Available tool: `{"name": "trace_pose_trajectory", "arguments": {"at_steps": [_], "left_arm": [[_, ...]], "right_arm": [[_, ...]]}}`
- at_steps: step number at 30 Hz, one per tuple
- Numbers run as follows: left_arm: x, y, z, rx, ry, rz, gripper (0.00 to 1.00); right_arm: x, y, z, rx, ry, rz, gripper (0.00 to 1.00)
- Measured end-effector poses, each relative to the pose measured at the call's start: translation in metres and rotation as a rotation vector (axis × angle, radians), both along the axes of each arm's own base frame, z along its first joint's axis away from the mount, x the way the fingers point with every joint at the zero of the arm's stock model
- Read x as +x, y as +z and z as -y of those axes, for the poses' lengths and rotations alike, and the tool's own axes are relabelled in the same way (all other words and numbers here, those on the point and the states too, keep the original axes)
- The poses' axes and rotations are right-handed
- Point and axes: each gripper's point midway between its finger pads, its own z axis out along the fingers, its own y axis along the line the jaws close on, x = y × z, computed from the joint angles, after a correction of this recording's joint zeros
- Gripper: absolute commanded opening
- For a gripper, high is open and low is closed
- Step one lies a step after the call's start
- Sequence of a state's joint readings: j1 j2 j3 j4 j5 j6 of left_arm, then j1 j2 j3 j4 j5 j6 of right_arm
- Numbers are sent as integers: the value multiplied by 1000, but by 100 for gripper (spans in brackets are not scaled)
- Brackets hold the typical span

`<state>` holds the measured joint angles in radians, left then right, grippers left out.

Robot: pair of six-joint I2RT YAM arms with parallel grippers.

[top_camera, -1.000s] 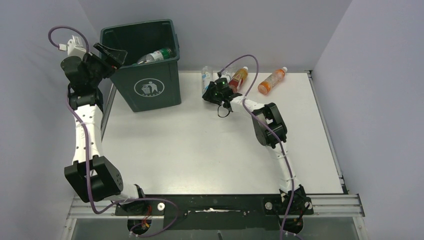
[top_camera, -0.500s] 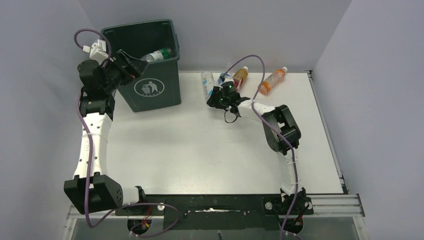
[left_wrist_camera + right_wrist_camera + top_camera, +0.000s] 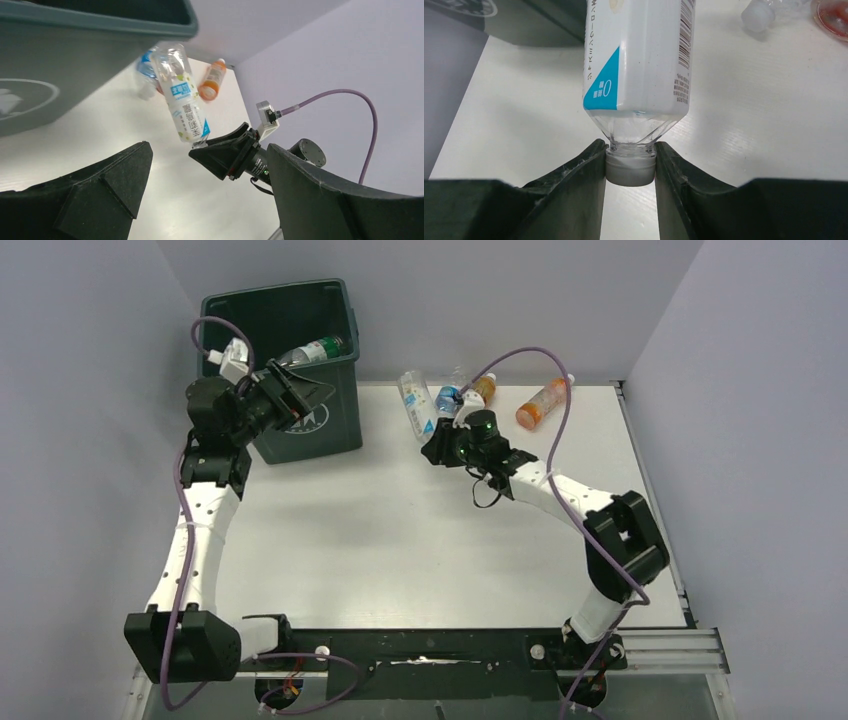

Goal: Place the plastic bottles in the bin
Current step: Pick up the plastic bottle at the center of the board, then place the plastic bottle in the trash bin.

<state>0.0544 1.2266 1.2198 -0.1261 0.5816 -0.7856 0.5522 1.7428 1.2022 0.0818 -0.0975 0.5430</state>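
Note:
My right gripper (image 3: 630, 167) is shut on the white cap of a clear plastic bottle (image 3: 639, 55) with a white and blue label. From above, that bottle (image 3: 418, 406) points away from the right gripper (image 3: 438, 445) toward the back wall. Whether its base rests on the table I cannot tell. The dark green bin (image 3: 262, 315) stands at the back left with a green-labelled bottle (image 3: 318, 348) inside. My left gripper (image 3: 303, 396) hangs open in front of the bin, empty, facing the held bottle (image 3: 182, 100).
Behind the right gripper lie a clear blue-labelled bottle (image 3: 449, 397) and two orange bottles (image 3: 481, 390) (image 3: 543, 402) near the back wall. The bin's front wall (image 3: 60, 75) fills the upper left of the left wrist view.
My left gripper swung from the bin's left rim round to its front, moving right. The right arm's elbow swung out to the right, and its gripper shifted right with the bottle.

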Motion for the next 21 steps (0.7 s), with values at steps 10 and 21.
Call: {"name": "trace_pose_trajectory", "arguments": {"at_steps": [10,21], "left_arm": [[-34,5,101,-19,-216,6,86],[-40,-7,174,-63,-307,-22,86]], "right_arm": [[-60,43,33,4,12,75,22],[-97,109,63,48,-10,211,23]]}}
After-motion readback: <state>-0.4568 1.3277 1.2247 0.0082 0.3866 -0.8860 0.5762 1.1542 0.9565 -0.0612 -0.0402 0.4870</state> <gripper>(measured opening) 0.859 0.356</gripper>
